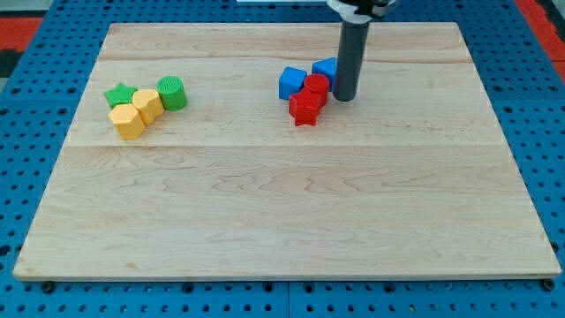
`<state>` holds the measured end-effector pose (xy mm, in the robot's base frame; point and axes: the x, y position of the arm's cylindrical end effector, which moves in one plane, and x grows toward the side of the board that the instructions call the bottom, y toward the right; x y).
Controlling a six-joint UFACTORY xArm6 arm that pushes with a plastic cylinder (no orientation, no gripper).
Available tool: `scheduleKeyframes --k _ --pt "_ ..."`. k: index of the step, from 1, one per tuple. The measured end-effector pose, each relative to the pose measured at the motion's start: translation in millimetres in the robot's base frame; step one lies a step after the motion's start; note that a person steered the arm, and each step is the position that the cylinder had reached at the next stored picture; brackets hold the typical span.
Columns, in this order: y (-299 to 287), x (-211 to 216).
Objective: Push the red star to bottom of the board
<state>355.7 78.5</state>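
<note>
The red star [305,109] lies on the wooden board [282,203], right of the middle in the upper part. Touching it above is a red round block [316,87]. A blue block [291,82] sits at their upper left and another blue block [325,68] at the upper right. My tip [344,97] stands just right of the red round block, up and right of the red star and below the right blue block. The rod hides part of that blue block.
At the view's left is a second cluster: a green star [120,94], a green cylinder [172,93] and two yellow blocks [147,104] [128,120]. The board lies on a blue pegboard [26,132].
</note>
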Motion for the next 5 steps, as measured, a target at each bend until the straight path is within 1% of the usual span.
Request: scheduleKeyframes --k 1,2,3,4,5 --pt "17.2 -12.8" --pt "-16.2 -25.8" --pt "-54.2 -17.8" --pt "-71.4 45.5" --pt "-97.6 94.8"
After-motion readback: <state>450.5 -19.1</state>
